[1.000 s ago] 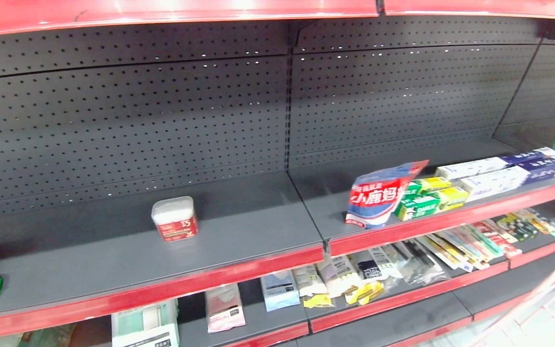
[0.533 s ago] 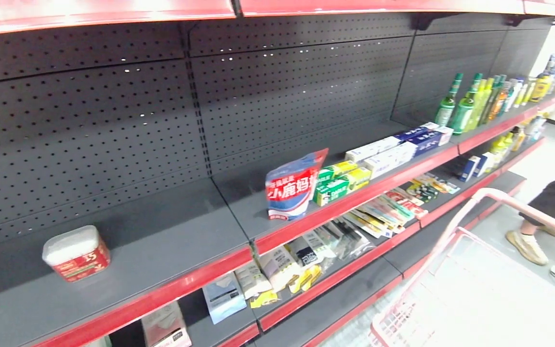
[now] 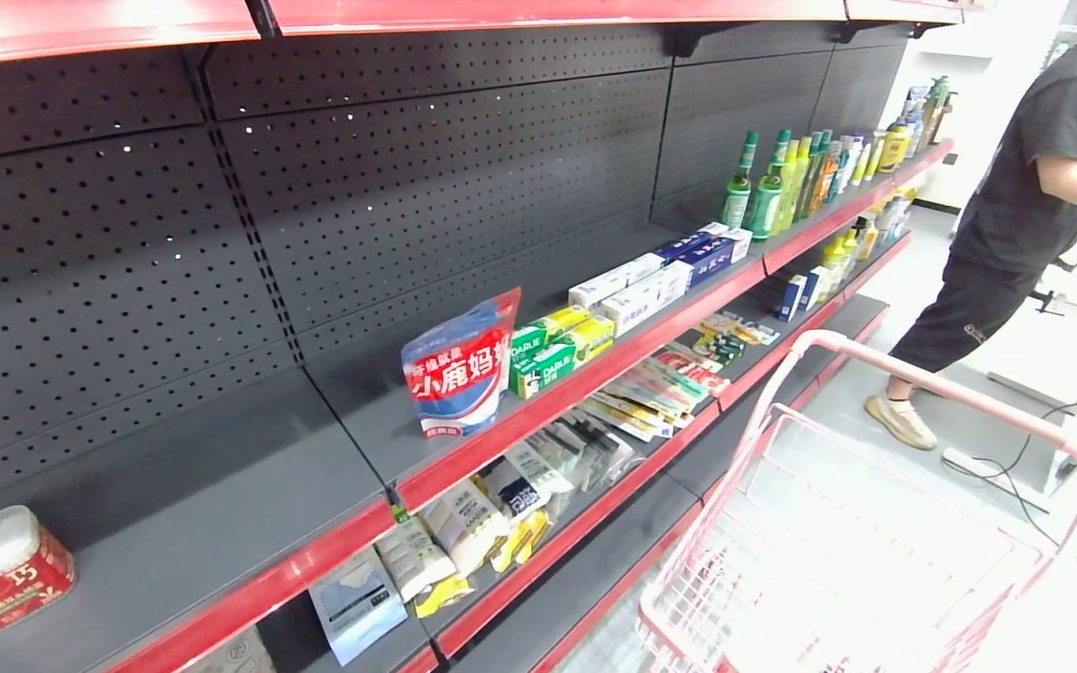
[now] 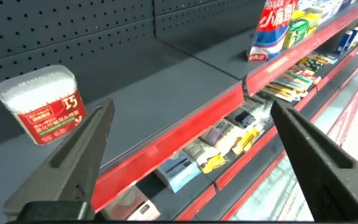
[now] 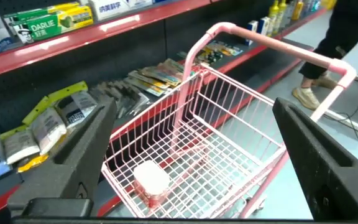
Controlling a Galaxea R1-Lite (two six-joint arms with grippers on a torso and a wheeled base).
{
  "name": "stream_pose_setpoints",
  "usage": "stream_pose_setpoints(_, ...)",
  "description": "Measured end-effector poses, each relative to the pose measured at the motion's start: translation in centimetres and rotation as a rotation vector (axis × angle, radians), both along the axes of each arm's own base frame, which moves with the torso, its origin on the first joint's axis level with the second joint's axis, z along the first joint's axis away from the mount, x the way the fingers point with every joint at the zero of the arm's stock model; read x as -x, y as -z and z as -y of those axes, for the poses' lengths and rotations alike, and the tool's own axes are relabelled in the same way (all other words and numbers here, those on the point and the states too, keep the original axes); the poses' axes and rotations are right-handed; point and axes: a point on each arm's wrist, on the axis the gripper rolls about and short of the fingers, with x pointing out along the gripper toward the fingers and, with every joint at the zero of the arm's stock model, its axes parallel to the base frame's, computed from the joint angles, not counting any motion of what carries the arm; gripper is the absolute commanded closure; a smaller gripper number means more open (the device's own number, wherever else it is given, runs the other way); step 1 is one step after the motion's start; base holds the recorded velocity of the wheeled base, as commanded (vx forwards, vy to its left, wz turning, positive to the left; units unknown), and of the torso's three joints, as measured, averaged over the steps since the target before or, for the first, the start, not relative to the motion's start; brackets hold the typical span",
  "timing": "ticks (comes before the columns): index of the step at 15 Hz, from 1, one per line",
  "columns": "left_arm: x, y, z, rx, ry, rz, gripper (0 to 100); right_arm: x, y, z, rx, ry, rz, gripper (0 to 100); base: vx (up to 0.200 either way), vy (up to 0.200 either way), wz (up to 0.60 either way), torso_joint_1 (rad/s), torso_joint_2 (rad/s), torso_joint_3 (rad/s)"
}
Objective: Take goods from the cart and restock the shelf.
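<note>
The pink wire cart [image 3: 922, 381] stands at the right, in front of the grey shelf [image 3: 221, 486] with red edges. Inside the cart [image 5: 272, 46] lies a round white-lidded container [image 5: 151, 180]. My right gripper [image 5: 192, 109] hangs open above the cart, with nothing between its fingers. My left gripper [image 4: 191, 104] is open and empty in front of the shelf board [image 4: 160, 87], near a red-labelled tub with a white top [image 4: 42, 102]. That tub [image 3: 1, 570] sits at the shelf's far left. A blue and red pouch [image 3: 459, 365] stands upright mid-shelf.
Green boxes [image 3: 552, 350] and white and blue boxes [image 3: 651, 280] lie right of the pouch, with green bottles [image 3: 772, 182] farther along. Flat packets [image 3: 501, 495] fill the lower shelf. The board between tub and pouch is bare.
The head camera has swung to the right, bringing the cart into view and shifting the tub to the left edge. The goods on the shelf have not moved.
</note>
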Motion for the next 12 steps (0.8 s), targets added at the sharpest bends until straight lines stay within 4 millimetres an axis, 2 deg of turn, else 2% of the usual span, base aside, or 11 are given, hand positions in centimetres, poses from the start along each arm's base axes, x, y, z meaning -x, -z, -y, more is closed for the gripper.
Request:
stream_pose_setpoints(3,0.0,0.0,0.0,0.0,-0.001,0.0,0,-0.2,-0.2,0.0,-0.005,-0.018,-0.02,0,0.0,0.0,0.0,0.0,0.0,0.0)
stream_pose_setpoints(5,0.0,0.0,0.0,0.0,0.0,0.0,0,-0.1,-1.3,0.0,-0.039,-0.036,-0.014,0,0.0,0.0,0.0,0.0,0.0,0.0)
stream_pose_setpoints(7,0.0,0.0,0.0,-0.001,0.002,0.0,0,-0.2,-4.9,0.0,-0.079,-0.048,0.019,0,0.0,0.0,0.0,0.0,0.0,0.0)
stream_pose_setpoints(8,0.0,0.0,0.0,-0.001,0.003,0.0,0,-0.8,-6.9,0.0,-0.083,-0.049,-0.001,0,0.0,0.0,0.0,0.0,0.0,0.0)
stream_pose_setpoints(10,0.0,0.0,0.0,-0.001,0.003,0.0,0,-4.0,-9.9,-0.1,-0.093,-0.042,-0.131,0,0.0,0.0,0.0,0.0,0.0,0.0)
stream_pose_setpoints(12,0.0,0.0,0.0,0.0,0.003,0.0,0,-9.0,-10.5,-0.3,-0.099,-0.044,-0.354,0,0.0,0.0,0.0,0.0,0.0,0.0)
